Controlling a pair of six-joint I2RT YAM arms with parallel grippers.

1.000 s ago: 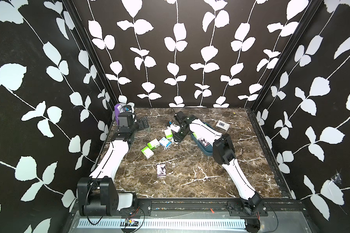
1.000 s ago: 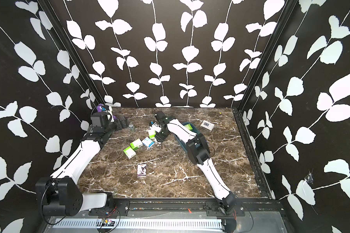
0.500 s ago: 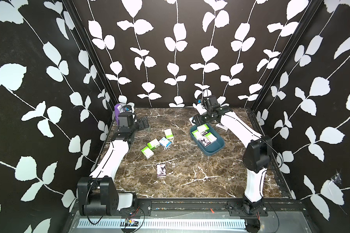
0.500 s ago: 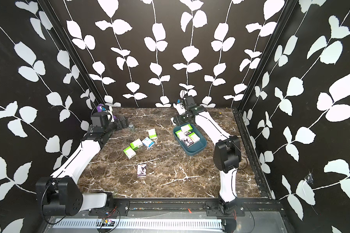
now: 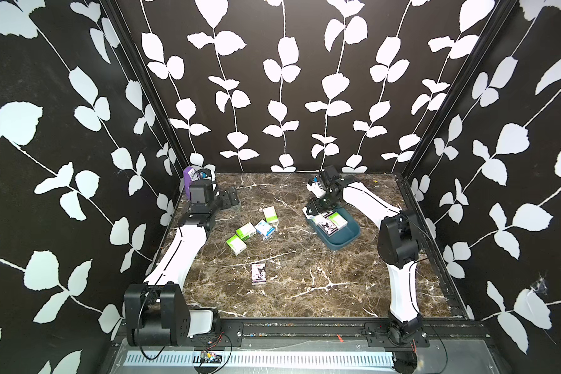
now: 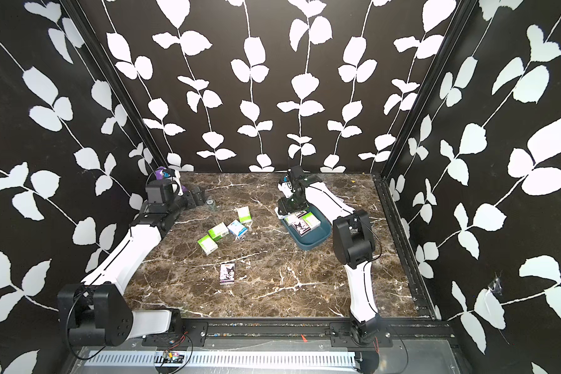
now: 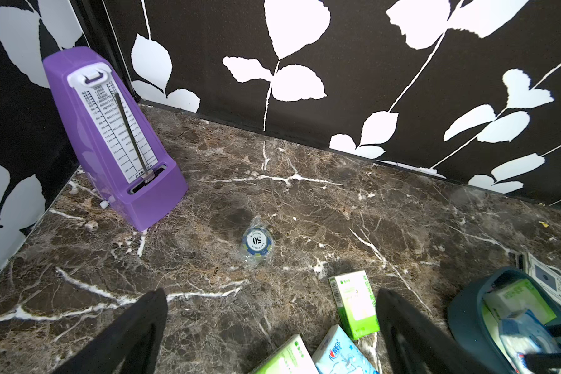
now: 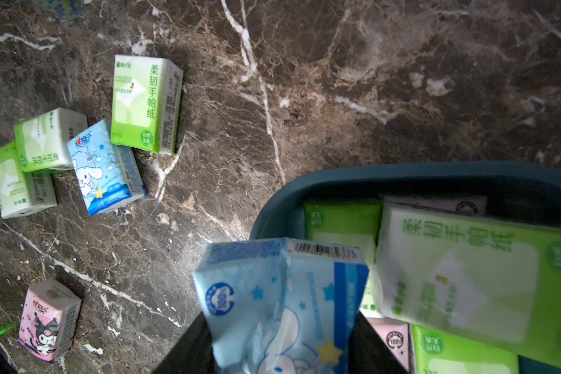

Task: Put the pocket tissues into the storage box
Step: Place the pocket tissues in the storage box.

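R wrist view: blue tissue pack (image 8: 279, 304) is cut off by the frame edge. R fingers (image 8: 188, 349) are mostly hidden behind it, only dark slivers show. Inside the storage box (image 8: 402, 175) a green pack (image 8: 467, 278) is blurred, small print unreadable. The box itself runs out of frame.

L wrist view: L fingers (image 7: 136, 330) have their bases cut off by the edge. The white-grey gadget (image 7: 548, 278) is partly behind the box, partly out of frame.

Top views: metronome (image 5: 188, 178) is mostly hidden behind the L arm (image 5: 201, 194). Poker chip (image 6: 210, 203) is too small to read.
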